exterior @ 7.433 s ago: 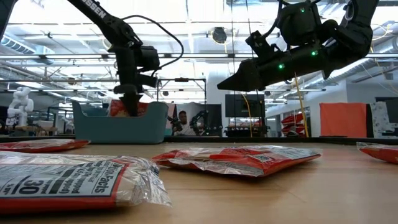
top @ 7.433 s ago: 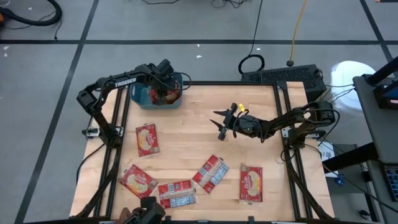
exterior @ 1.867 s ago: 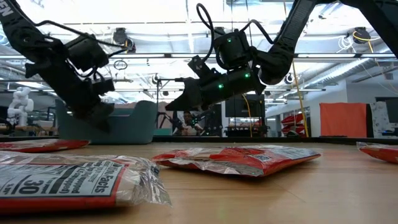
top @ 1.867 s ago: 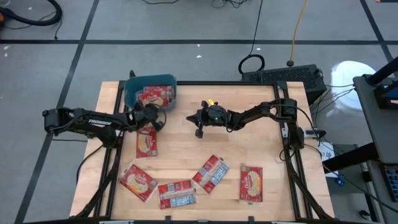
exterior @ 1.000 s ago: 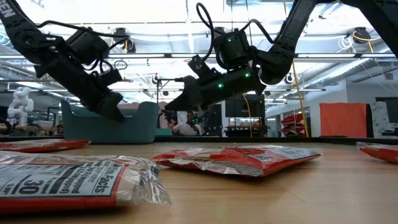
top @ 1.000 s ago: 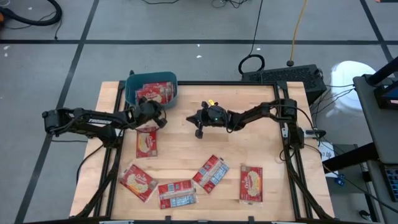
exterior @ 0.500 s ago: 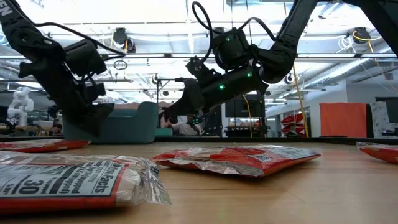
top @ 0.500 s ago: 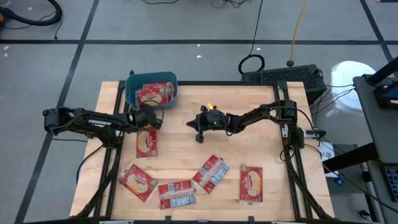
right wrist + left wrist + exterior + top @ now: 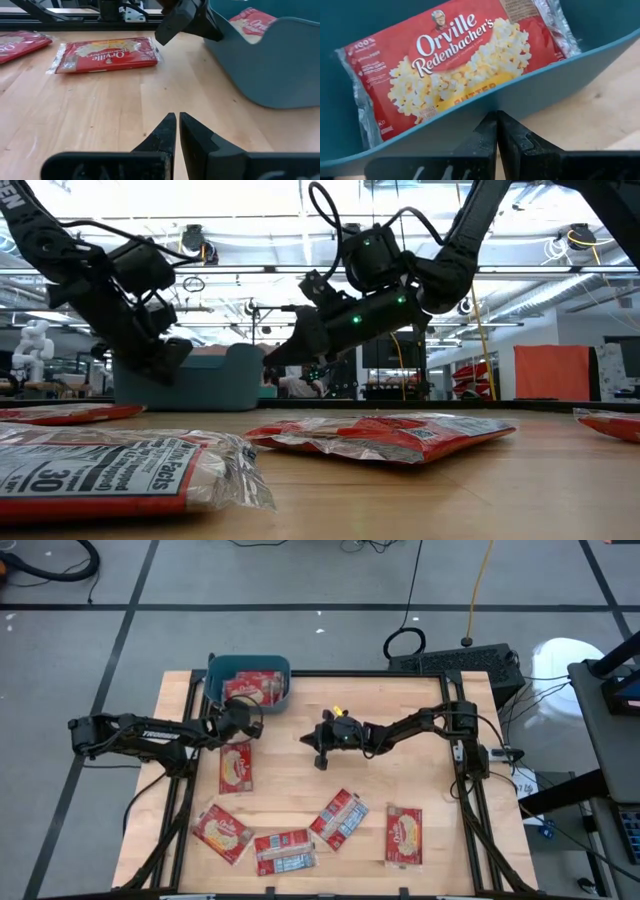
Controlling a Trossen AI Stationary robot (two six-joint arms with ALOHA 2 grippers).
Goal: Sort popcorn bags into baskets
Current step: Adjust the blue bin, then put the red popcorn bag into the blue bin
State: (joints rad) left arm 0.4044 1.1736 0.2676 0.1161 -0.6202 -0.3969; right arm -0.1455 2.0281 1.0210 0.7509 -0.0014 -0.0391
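The small teal-blue plastic bin with rounded corners (image 9: 247, 682) sits at the far left part of the pale wooden table (image 9: 400, 755), directly in front of the left gripper (image 9: 243, 720), whose 2 dark fingers are clenched together with nothing between them, their tips right at the bin's near wall. Inside the bin, just beyond those tips, lies a flat red popcorn packet with a yellow-cream popcorn picture (image 9: 460, 60), face up and slanted across the floor. A 2nd red packet (image 9: 236, 764) lies on the table just behind and below this gripper, and 4 more (image 9: 285, 850) are spread well apart from it along the near edge. The right gripper (image 9: 321, 744) hovers near the table's middle, also clenched and empty, pointing toward the bin. The main risk, as I judge it, is the left gripper's closeness to the bin wall: a small forward move with the fingers pressed shut could shove or tip the light bin, sliding it toward the table's far edge or spilling the packet. The 2 arms also aim at the same area, so reaching together for the nearest packet could bring them into contact. The glossy wrappers may also slip from a pinch.
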